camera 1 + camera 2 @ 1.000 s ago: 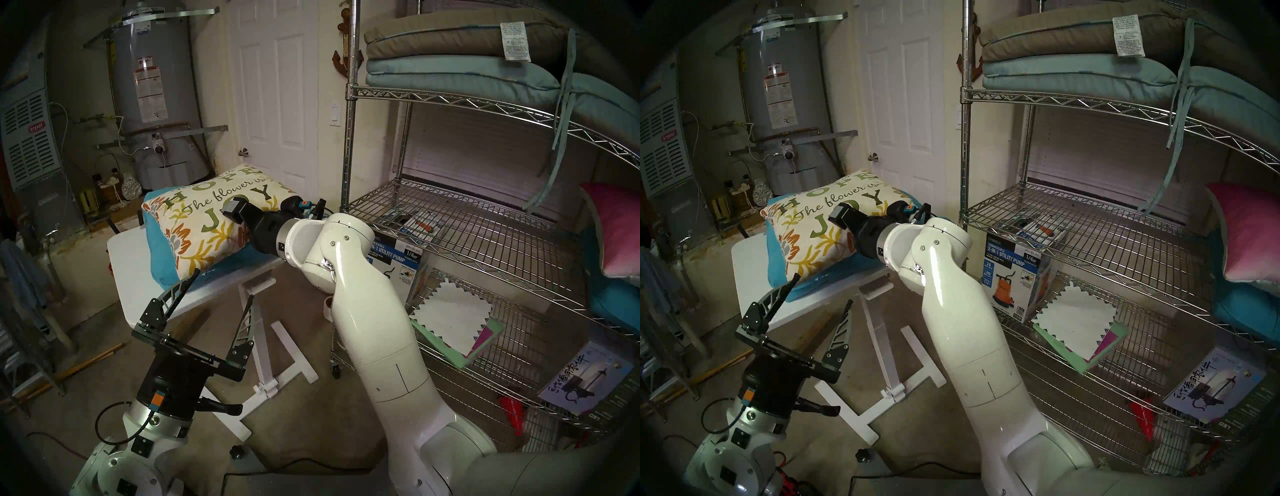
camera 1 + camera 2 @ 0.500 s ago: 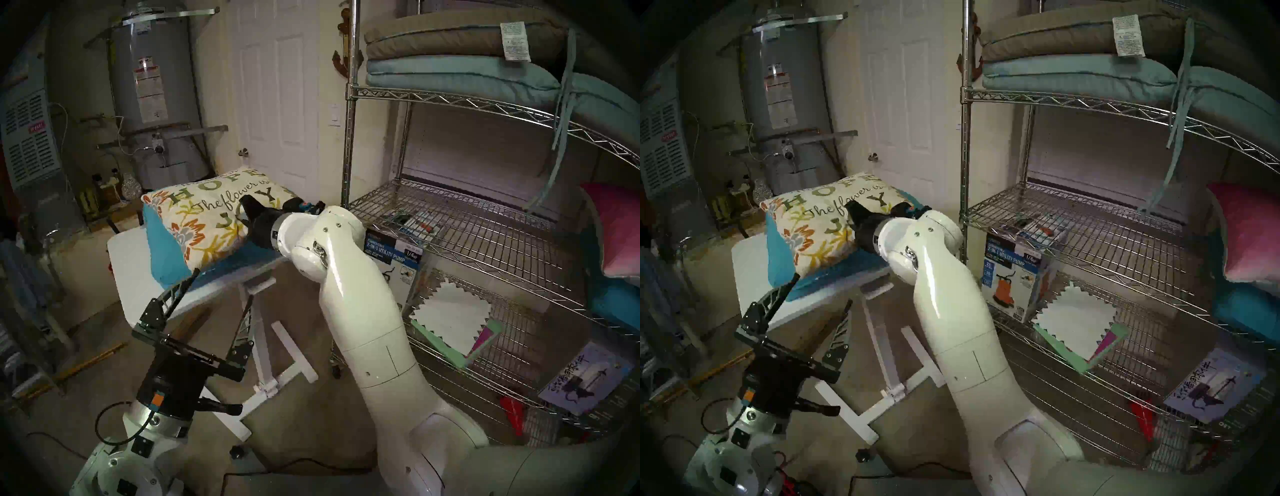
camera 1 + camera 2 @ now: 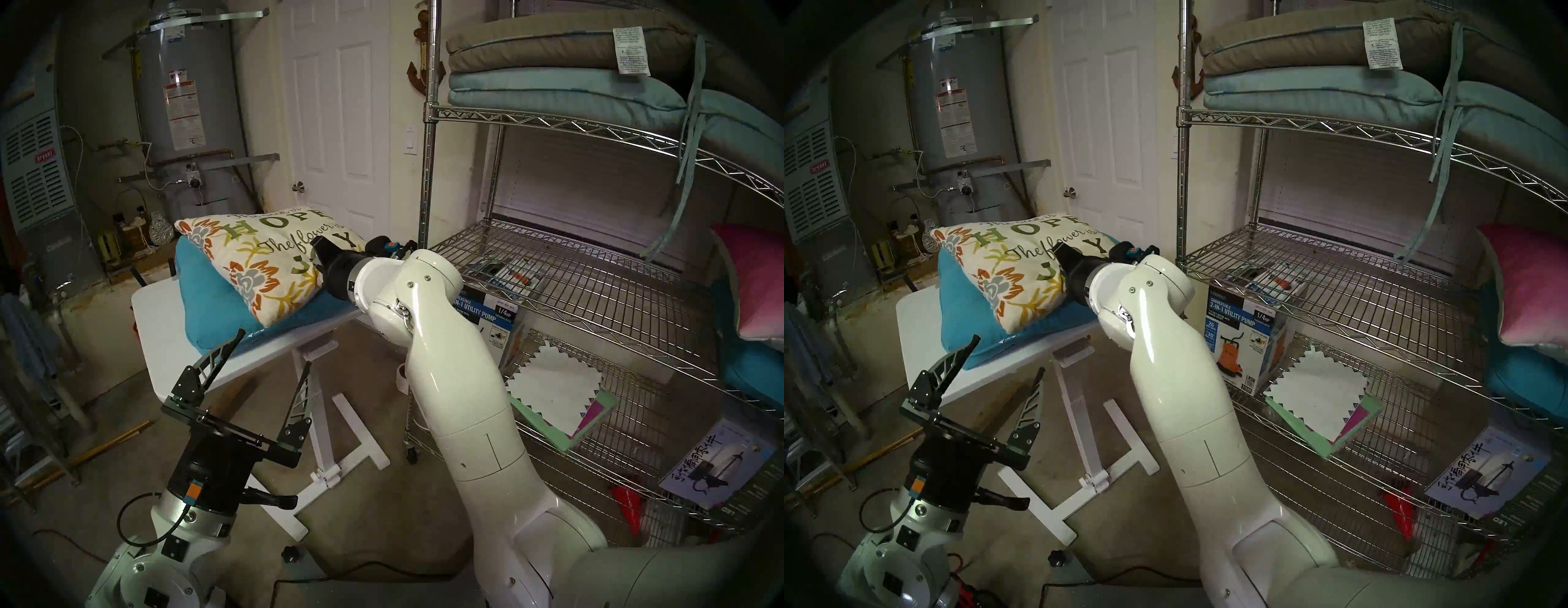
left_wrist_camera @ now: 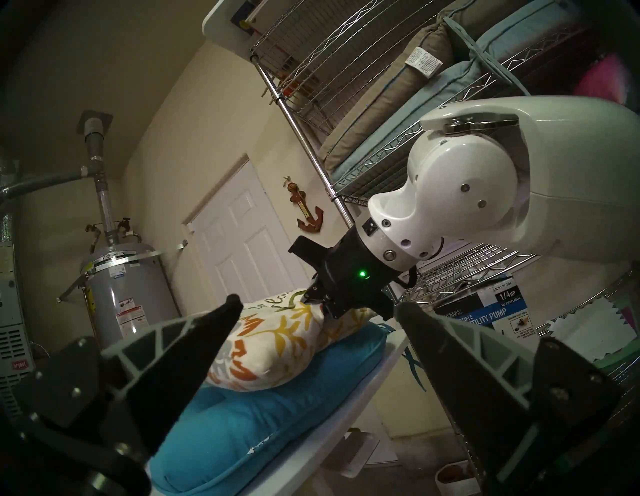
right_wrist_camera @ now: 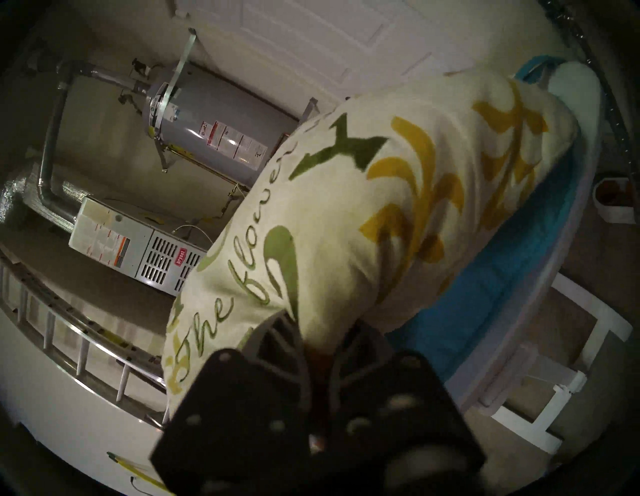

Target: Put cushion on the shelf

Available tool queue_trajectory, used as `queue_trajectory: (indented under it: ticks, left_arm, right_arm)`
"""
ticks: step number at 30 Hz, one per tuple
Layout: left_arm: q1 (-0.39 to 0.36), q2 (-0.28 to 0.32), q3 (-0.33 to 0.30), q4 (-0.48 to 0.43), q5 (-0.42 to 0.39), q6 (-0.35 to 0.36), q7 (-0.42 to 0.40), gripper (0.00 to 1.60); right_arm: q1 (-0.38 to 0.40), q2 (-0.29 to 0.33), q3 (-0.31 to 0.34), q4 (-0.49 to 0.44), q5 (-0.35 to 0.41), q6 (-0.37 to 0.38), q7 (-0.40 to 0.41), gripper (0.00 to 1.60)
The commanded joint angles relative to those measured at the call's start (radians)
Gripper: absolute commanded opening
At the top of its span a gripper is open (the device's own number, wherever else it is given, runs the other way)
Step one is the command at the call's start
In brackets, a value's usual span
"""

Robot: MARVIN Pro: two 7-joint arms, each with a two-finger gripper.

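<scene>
Printed on the cushion (image 3: pixel 271 259): "HOPE", "The flower is", "JOY". On the pump box (image 3: pixel 1246 339) under the shelf (image 3: pixel 1314 271) tier: "2-IN-1 UTILITY PUMP", "1/4 HP". Left of the cushion, furnace (image 3: pixel 36 170) badge, probably "bryant".

We see bare wire on the shelf's (image 3: pixel 564 271) middle tier; the corner post (image 3: pixel 426 178) stands between it and the tabletop (image 3: pixel 161 322).

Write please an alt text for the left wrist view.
The right tool is shut on the edge of the floral cushion, which lies on a teal seat cushion beside the wire shelf. The left tool is open in the foreground.
</scene>
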Motion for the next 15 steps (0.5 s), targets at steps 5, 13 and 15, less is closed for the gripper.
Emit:
queue_trajectory:
  ticks: [5, 13, 15]
  left_arm:
    - [-0.002, -0.002, 0.004, -0.028, 0.003, -0.004, 0.005, 1.6]
    - [-0.002, -0.001, 0.005, -0.028, 0.004, -0.004, 0.008, 1.6]
    - [-0.002, 0.0, 0.005, -0.028, 0.004, -0.004, 0.008, 1.6]
  right_arm:
    - [-0.038, 0.088, 0.059, -0.092, -0.02, 0.007, 0.008, 0.0]
    - [-0.049, 0.128, 0.078, -0.138, -0.033, 0.02, 0.022, 0.0]
    - [-0.049, 0.134, 0.084, -0.141, -0.036, 0.021, 0.026, 0.0]
